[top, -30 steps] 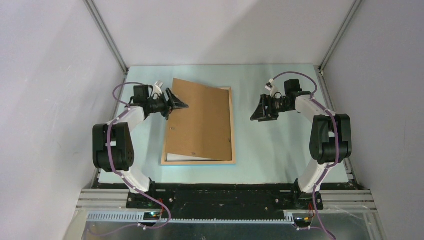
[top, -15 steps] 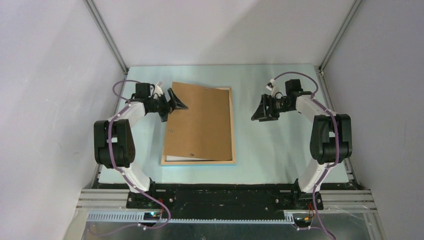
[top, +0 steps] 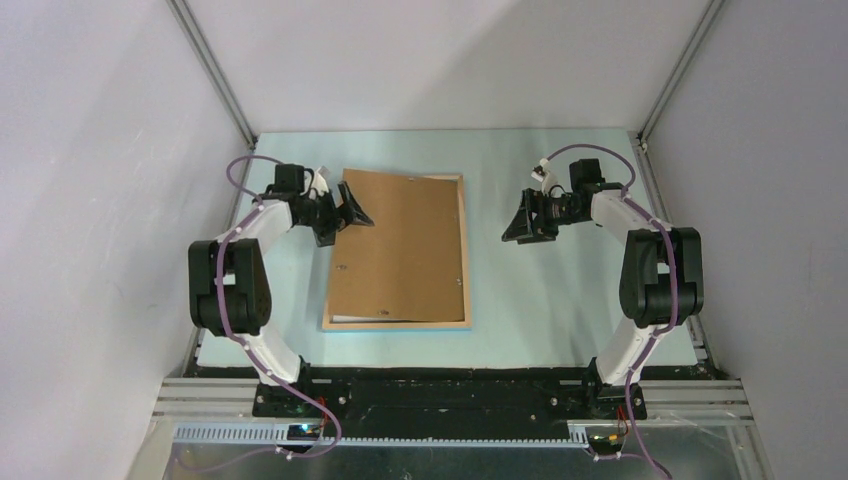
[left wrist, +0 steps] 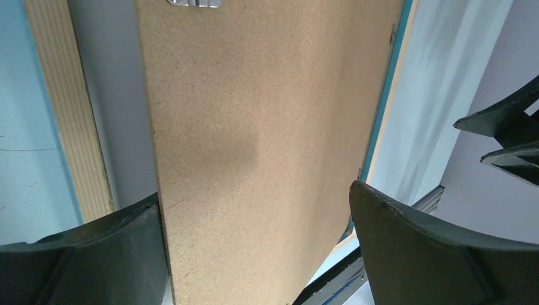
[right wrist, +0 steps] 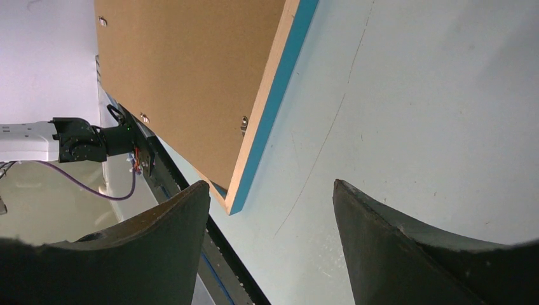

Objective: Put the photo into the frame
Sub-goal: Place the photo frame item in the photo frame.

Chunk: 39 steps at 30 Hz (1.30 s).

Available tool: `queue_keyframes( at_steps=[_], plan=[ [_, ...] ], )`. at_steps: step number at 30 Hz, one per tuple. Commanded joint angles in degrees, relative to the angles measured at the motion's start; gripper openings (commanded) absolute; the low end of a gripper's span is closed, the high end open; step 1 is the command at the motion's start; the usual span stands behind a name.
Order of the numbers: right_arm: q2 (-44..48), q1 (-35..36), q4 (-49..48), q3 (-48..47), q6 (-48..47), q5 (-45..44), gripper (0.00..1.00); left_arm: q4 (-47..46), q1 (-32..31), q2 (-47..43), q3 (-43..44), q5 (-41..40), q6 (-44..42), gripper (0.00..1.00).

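Observation:
The frame point(top: 465, 250) lies flat at mid-table, pale wood side up, with blue edges. A plain brown backing board point(top: 400, 245) lies on it, slightly askew. My left gripper point(top: 352, 212) is open at the board's far left corner. In the left wrist view the board point(left wrist: 254, 127) spans the gap between the fingers of the left gripper point(left wrist: 254, 190), and its edge covers the left finger point(left wrist: 95, 254). A pale sheet point(left wrist: 117, 95) shows between the frame rail point(left wrist: 67, 108) and the board. The photo's picture side is hidden. My right gripper point(top: 520, 228) is open and empty, to the right of the frame.
In the right wrist view the right gripper point(right wrist: 270, 184) hangs over bare table beside the frame's blue edge point(right wrist: 273, 114) and the board point(right wrist: 191, 76). Grey walls close the table on three sides. The arm bases stand at the near edge.
The board's far left corner has come down and the board now lies flatter and squarer on the frame. My left gripper has drawn slightly back to the left. The right arm has not moved.

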<state>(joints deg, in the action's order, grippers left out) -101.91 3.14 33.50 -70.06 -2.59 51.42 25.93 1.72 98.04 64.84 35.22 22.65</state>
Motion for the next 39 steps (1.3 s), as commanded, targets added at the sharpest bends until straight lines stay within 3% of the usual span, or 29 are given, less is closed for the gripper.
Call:
queue_keyframes(
  at_steps=[1, 11, 19, 30, 39],
  plan=[
    [-0.6, -0.1, -0.3, 0.1, -1.0, 0.4, 0.75, 1.4, -1.2, -1.3, 3.0, -1.2, -2.8, 1.0],
    [-0.2, -0.6, 0.1, 0.1, -1.1, 0.6, 0.75, 4.4, -5.0, 0.0, 5.5, -4.5, -4.7, 1.0],
    [-0.5, -0.6, 0.0, 0.1, -1.1, 0.7, 0.75, 7.3, -5.3, -1.8, 6.3, -14.8, -6.9, 1.0],
    [0.1, -0.3, -0.1, 0.1, -0.8, 0.4, 0.75, 8.2, -5.3, -4.1, 7.2, -20.6, -9.8, 1.0],
    [3.8, 5.1, -1.7, 0.1, -0.3, -9.3, 0.76, 8.2, -5.3, -2.7, 8.5, -25.3, -16.0, 1.0]
  ],
)
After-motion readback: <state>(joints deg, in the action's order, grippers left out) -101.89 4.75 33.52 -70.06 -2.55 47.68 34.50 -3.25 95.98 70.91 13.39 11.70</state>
